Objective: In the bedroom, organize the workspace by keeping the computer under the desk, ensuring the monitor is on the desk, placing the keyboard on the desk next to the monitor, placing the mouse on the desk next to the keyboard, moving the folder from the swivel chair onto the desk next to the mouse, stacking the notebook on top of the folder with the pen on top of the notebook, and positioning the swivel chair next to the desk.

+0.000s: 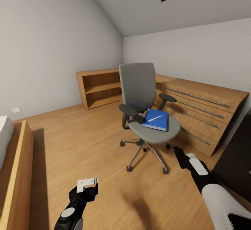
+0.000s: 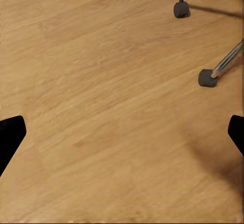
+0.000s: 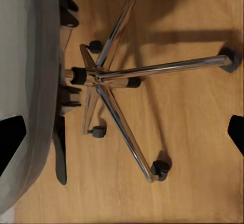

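I'm closing on the swivel chair point(image 1: 143, 94) for the folder point(image 1: 156, 119) with its pen point(image 1: 154, 118): both hands, left hand point(image 1: 87, 184) and right hand point(image 1: 181, 153), spread empty; next, reach the right one over the seat.

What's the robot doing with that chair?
Nothing is being held yet. The robot faces the swivel chair in the middle of the wooden floor. A blue folder lies on the seat with a white pen on top. The left hand and right hand hang low in front, both open and empty. The right one is closer, just beside the chair's metal base.
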Controlling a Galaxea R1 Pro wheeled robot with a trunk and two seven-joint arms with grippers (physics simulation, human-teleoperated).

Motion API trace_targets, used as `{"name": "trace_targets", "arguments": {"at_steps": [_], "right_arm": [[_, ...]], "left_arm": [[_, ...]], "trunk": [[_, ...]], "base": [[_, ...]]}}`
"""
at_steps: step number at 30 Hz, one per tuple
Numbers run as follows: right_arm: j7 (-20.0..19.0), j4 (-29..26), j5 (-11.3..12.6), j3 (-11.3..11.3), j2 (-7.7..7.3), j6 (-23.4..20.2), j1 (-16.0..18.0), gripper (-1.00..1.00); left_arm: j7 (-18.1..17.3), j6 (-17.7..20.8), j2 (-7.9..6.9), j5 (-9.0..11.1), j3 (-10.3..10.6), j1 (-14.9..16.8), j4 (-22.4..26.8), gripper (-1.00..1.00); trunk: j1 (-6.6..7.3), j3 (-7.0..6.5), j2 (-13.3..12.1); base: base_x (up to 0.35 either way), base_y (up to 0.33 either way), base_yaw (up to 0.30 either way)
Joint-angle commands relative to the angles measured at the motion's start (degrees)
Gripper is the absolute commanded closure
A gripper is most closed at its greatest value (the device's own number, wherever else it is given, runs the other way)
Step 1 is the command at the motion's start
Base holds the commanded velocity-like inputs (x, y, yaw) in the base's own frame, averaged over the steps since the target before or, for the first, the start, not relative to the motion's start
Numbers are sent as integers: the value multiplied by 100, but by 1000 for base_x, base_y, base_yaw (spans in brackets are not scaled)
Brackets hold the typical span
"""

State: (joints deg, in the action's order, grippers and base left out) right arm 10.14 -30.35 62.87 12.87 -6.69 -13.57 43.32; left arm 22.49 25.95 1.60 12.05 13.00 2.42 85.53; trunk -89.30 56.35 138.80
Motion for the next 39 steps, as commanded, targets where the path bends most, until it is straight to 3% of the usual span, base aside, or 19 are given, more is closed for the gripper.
{"name": "trace_targets", "arguments": {"at_steps": [1, 14, 16, 18, 20, 23, 25, 26, 27, 29, 31, 32, 33, 34, 36, 37, 39], "right_arm": [[34, -10, 42, 13, 1, -25, 1, -100], [32, 3, 37, -5, 11, -23, 1, -100], [31, 11, -18, -15, 15, -17, -2, -100], [31, 16, -223, -60, 17, 15, -2, -100], [33, 26, -739, -133, 70, 206, 0, -100], [38, 28, -1361, -228, 264, 550, 1, -100], [39, 184, -2109, -293, 541, 1043, -3, -100], [40, 264, -2269, -302, 595, 1140, -3, -100], [40, 623, -2835, -320, 721, 1466, -3, -100], [42, 920, -3268, -326, 773, 1734, -3, -100], [51, 1578, -4151, -333, 857, 2443, -1, -100], [56, 1755, -4358, -334, 883, 2651, -1, -100], [68, 2119, -4737, -333, 936, 3079, 0, -100], [88, 2741, -5311, -326, 1006, 3887, -19, -100], [95, 2886, -5487, -327, 1024, 4170, -109, -100], [99, 3031, -5685, -329, 1043, 4481, -542, -100], [97, 3080, -5783, -329, 1049, 4598, -889, -100]], "left_arm": [[54, 15, -2, 60, 10, 4, 7, -100], [54, 13, -2, 67, 10, 4, -35, -100], [54, 10, -2, 64, 10, 4, -36, -100], [54, 5, -2, 67, 10, 4, -37, -100], [54, -1, -2, 68, 10, 4, -40, -100], [60, -7, -2, 66, 10, 4, -44, -100], [69, -20, -1, 69, 10, 3, -183, -100], [73, -27, -1, 68, 10, 3, -256, -100], [86, -44, -1, 64, 10, 2, -507, -100], [93, -51, -1, 60, 10, 3, -631, -100], [101, -59, -5, 55, 6, 3, -768, -100], [104, -60, -8, 54, 5, 4, -787, -100], [107, -61, -15, 53, 4, 4, -819, -100], [108, -66, -24, 56, 2, 4, -926, -100], [113, -83, -29, 58, 2, 4, -1033, -100], [119, -254, -34, 54, -1, 4, -1326, -100], [120, -562, -35, 53, -3, 4, -1593, -100]], "trunk": [[5, 5, 3], [5, 5, 3], [5, 5, 3], [5, 5, 3], [49, -30, -78], [114, -84, -198], [158, -120, -278], [180, -138, -318], [202, -156, -358], [246, -192, -439], [290, -228, -519], [312, -246, -559], [334, -264, -599], [356, -282, -639], [400, -318, -719], [422, -336, -759], [466, -372, -840]], "base": [[-329, -71, 0], [-321, -65, 0], [-149, -21, 0], [-61, -9, 0], [-21, -3, 0], [-7, -1, 0], [-2, 0, 0], [-1, 0, 0], [0, 0, 0], [0, 0, 0], [0, 0, 0], [0, 0, 0], [0, 0, 0], [0, 0, 0], [0, 0, 0], [0, 0, 0], [0, 0, 0]]}}
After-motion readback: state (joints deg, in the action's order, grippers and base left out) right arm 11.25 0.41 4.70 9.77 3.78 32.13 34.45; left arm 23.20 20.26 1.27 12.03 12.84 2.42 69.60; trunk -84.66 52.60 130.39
